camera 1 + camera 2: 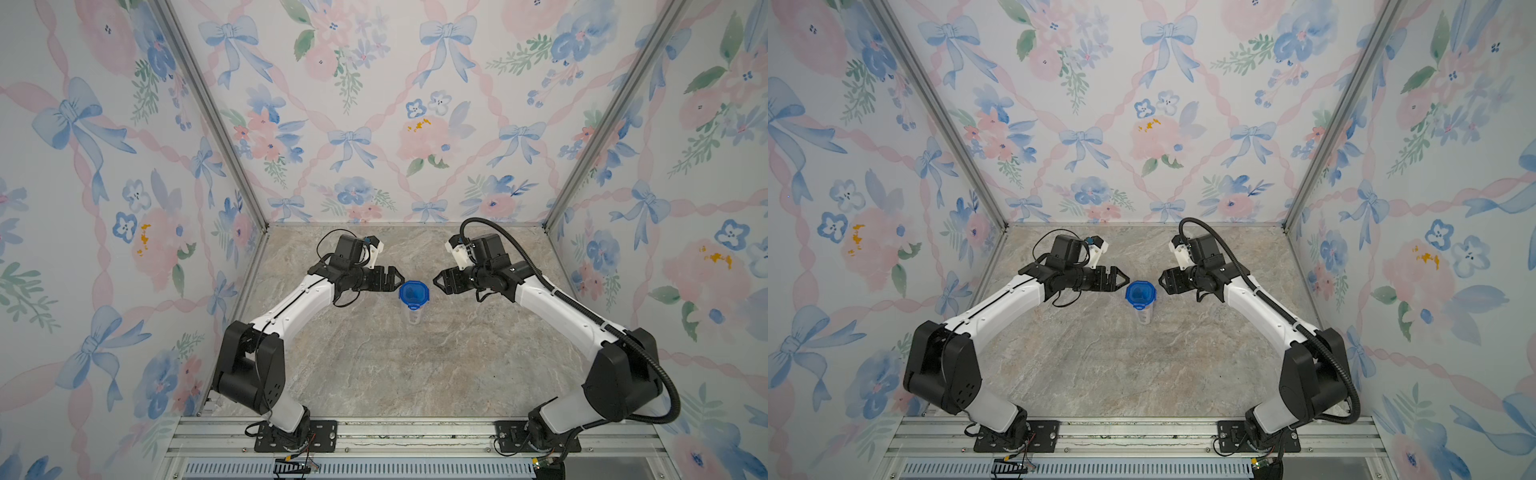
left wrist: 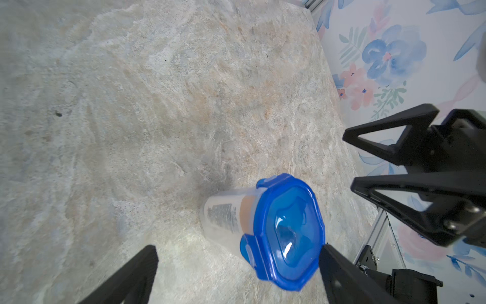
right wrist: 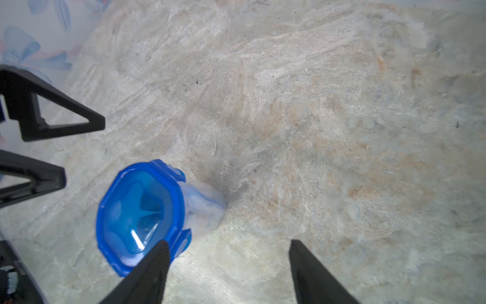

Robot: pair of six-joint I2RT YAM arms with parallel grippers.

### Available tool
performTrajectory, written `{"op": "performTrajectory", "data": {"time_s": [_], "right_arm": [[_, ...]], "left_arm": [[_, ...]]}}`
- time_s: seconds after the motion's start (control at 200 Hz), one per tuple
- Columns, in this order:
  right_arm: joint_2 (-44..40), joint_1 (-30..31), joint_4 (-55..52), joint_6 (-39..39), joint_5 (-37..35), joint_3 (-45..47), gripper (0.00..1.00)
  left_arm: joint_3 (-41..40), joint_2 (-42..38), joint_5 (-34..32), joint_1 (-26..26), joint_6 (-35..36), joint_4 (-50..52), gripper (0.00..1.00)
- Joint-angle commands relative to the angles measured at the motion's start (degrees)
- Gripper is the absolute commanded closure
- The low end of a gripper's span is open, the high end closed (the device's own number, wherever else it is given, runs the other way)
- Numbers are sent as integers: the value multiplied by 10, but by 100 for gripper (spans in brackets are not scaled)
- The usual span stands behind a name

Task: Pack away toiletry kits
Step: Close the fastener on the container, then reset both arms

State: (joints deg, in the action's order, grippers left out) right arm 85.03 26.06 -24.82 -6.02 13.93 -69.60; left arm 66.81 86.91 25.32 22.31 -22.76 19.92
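Aluminium rail [image 1: 415, 432] and the black base plates [image 1: 324, 436] of both arms are seen closest, at six o'clock in both top views. Beyond them, a clear plastic cup [image 1: 414, 318] is carried by the marbled grey-and-tan worktop [image 1: 374, 365], a matt, stone-veined surface. The cup is tapered and upright, and is capped by a glossy blue lid [image 1: 414, 294] with a rounded, eight-sided outline. The tabs that can be seen are folded down against the cup wall.

The toiletry kits [image 3: 201, 210] are made out only as pale, blurred shapes through that wall, and none is seen loose on the worktop. The left hand [image 1: 397, 277] is held at the lid's ten o'clock and the right hand [image 1: 436, 282] at its two o'clock. On each, the black wedge-shaped fingers [image 2: 349, 279] are spread apart and clamped on nothing. Whether either fingertip touches the lid cannot be told.

Packing is judged all but finished, with the contents in and the lid on. Only the clearing of the arms seems left. Floral paper walls [image 1: 374, 124] are seen farthest back, at twelve o'clock.
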Motion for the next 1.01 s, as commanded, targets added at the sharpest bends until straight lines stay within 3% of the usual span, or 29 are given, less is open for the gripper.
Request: {"op": "performTrajectory", "data": {"time_s": [0.0, 0.115, 0.2, 0.265, 0.355, 0.395, 0.52, 0.57, 0.615, 0.67, 0.795, 0.87, 1.0], "right_arm": [[-66, 4, 52, 2, -23, 53, 3], [-109, -18, 115, -4, -78, 106, 3], [-139, -49, 150, -2, -132, 148, 3], [-161, -86, 185, -13, -162, 189, 3], [-189, -120, 273, -28, -250, 270, 3], [-195, -130, 334, 0, -238, 312, 3], [-157, -135, 514, 91, -223, 416, 3], [-117, -139, 542, 100, -222, 419, 3], [-92, -139, 494, 117, -221, 393, 3], [-68, -136, 544, 145, -223, 403, 3], [-15, -183, 648, 122, -190, 431, 3], [-9, -217, 648, 89, -164, 431, 3], [41, -240, 804, 66, -148, 485, 3]], "left_arm": [[-19, -56, -99, -6, 19, 5, 2], [-61, -88, -279, -8, 31, -47, 2], [-119, -119, -336, -27, 12, -128, 2], [-192, -161, -394, -36, 4, -214, 2], [-290, -206, -563, -40, -19, -310, 2], [-346, -219, -597, -45, 12, -382, 2], [-471, -241, -589, -60, 134, -604, 2], [-477, -222, -609, -71, 144, -625, 2], [-472, -195, -611, -85, 148, -627, 2], [-475, -160, -615, -102, 149, -644, 2], [-503, -91, -609, -129, 141, -741, 2], [-513, -56, -601, -133, 145, -812, 2], [-529, -2, -501, -142, 171, -905, 2]]}}
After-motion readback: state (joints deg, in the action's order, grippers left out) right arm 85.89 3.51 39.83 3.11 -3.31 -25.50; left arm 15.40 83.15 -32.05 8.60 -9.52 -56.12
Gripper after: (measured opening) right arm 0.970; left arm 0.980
